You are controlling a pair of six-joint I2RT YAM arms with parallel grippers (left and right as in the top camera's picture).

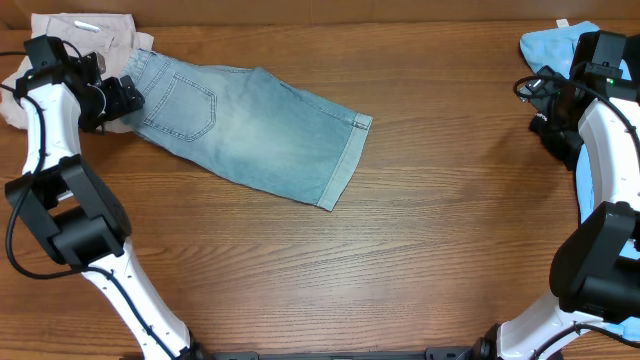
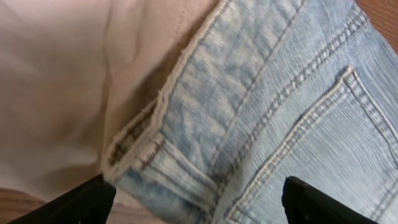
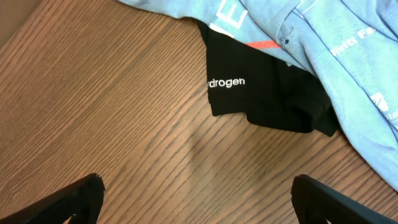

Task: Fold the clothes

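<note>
Pale-blue denim shorts point(image 1: 250, 130) lie folded in half, slanting from the upper left toward the table's middle, back pocket up, cuffed hem at the right. My left gripper point(image 1: 118, 100) is open over the waistband corner; in the left wrist view the waistband point(image 2: 186, 155) lies between the spread fingers point(image 2: 199, 202). Beige shorts point(image 1: 85, 40) lie behind it, also in the left wrist view point(image 2: 62, 74). My right gripper point(image 1: 552, 125) is open over bare wood point(image 3: 196, 196), near a black garment point(image 3: 261, 87) under a sky-blue printed T-shirt point(image 3: 348, 56).
The sky-blue T-shirt point(image 1: 555, 45) is heaped at the far right edge, behind the right arm. The wooden table point(image 1: 400, 250) stretches between the two arms. The arm bases stand at the front left and front right.
</note>
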